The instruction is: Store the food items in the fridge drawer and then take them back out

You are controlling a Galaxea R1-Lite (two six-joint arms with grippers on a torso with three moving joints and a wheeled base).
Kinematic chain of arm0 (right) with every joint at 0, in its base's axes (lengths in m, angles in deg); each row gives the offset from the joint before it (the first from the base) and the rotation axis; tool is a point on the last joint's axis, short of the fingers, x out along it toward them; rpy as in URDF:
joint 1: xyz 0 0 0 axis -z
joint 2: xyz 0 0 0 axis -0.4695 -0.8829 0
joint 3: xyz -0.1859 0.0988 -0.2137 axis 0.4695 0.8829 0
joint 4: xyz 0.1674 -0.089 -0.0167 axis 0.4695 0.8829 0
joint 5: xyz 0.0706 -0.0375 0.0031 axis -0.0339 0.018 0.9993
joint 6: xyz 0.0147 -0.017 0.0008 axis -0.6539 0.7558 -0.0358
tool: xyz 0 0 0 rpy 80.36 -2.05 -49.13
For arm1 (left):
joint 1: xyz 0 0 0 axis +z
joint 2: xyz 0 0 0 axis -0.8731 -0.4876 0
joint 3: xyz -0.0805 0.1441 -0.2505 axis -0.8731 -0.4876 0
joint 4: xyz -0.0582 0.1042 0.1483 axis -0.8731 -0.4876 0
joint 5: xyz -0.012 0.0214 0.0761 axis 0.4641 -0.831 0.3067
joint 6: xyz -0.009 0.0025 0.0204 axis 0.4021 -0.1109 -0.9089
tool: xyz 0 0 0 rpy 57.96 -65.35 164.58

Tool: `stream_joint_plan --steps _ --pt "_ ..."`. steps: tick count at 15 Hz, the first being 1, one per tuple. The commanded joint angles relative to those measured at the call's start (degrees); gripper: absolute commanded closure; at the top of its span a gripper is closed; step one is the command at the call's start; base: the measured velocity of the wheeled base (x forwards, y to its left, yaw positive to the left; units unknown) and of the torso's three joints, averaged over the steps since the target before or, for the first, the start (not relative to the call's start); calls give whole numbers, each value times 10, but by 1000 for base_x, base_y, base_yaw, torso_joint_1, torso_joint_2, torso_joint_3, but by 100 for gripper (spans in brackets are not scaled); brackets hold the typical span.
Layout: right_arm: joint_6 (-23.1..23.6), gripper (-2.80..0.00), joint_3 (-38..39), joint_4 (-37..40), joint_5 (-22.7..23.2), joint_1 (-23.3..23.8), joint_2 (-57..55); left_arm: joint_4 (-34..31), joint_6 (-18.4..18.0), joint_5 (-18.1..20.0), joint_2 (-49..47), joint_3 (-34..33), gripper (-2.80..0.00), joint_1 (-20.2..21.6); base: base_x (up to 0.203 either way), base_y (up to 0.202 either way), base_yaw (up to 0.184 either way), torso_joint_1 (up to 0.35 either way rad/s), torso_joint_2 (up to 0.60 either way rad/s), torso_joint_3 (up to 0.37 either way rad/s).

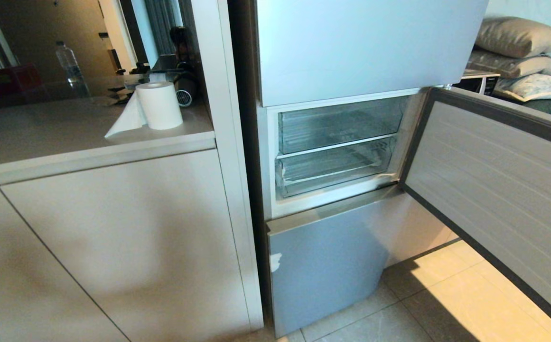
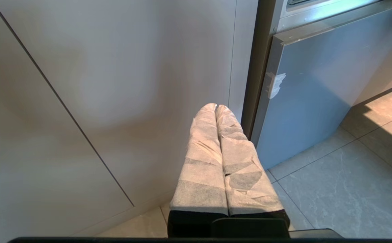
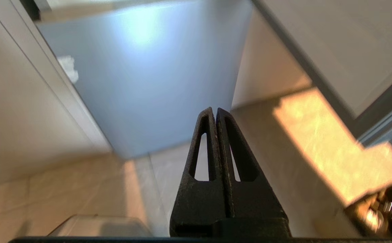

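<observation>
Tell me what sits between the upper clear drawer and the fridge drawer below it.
In the head view, a thin white shelf edge and a lower clear drawer separate the upper clear drawer from the fridge drawer; no food shows.

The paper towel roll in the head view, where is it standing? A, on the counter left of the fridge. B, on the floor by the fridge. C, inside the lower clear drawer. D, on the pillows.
A: the paper towel roll stands upright on the counter left of the fridge, a loose sheet trailing off it.

Home kitchen: fridge (image 1: 351, 57), counter (image 1: 66, 137)
</observation>
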Motion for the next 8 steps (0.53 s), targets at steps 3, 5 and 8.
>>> stream_joint_plan --steps 3,5,8 --pt "22 0 1 16 -5 2 88 0 1 -7 0 0 0 0 0 0 0 0 0 0" --pt "1 0 1 16 -15 3 88 -1 1 -7 0 0 0 0 0 0 0 0 0 0" --pt "-28 0 1 14 -20 2 88 0 1 -7 0 0 0 0 0 0 0 0 0 0"
